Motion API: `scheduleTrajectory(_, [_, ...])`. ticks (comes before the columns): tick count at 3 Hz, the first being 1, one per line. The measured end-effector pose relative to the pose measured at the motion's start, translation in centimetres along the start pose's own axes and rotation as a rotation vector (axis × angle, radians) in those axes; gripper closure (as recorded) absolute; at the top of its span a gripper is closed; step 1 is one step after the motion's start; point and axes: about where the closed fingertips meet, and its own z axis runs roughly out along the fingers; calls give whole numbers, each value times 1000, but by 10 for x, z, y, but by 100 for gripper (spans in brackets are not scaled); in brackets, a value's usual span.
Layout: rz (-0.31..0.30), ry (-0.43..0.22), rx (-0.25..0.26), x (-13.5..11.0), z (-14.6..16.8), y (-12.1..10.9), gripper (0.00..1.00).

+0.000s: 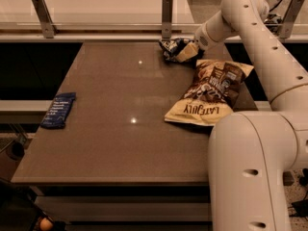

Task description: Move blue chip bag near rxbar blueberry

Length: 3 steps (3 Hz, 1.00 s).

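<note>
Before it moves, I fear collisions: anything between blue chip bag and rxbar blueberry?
Nothing visible. The gripper is at the blue chip bag; the tan bag lies off the line to the rxbar blueberry.

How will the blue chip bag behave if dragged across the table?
The blue chip bag, at the gripper by the far edge of the table, looks crinkled, so it is probably floppy and light. Its foil would likely slide easily on that glossy top, and it shouldn't roll.
</note>
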Motion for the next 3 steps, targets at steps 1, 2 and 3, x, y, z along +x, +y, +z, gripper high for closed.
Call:
scheduleTrajectory(1, [0, 2, -3, 0, 3, 1, 87])
scheduleTrajectory(2, [0, 2, -4, 0, 3, 1, 100])
scheduleTrajectory(3, [0, 2, -4, 0, 3, 1, 100])
